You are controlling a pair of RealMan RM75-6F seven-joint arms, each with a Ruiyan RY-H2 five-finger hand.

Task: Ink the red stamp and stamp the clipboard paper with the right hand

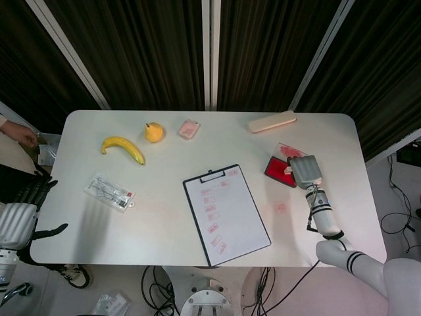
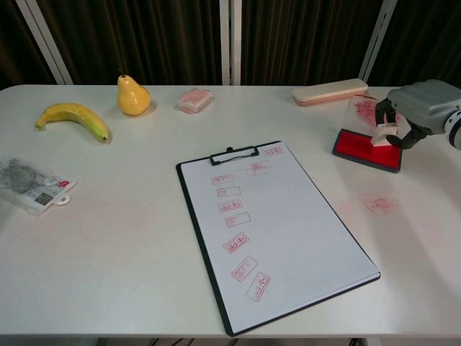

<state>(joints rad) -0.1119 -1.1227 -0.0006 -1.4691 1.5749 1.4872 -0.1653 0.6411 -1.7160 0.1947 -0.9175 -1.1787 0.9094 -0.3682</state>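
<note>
A white table (image 1: 99,224) with rounded corners stands before a wall of dark pleated curtains (image 1: 151,52), shown from above in the head view and from the near edge in the chest view. Pale metal poles (image 1: 210,46) cross the curtains: a pair upright at the centre, one slanting at far left and one slanting at far right. Beneath the near edge of the table, a round base (image 1: 207,304) sits on a pale floor among looping black cables (image 1: 158,286). More cables (image 1: 398,217) trail over the floor to the right. The light is even and soft, with faint shadows on the tabletop.
</note>
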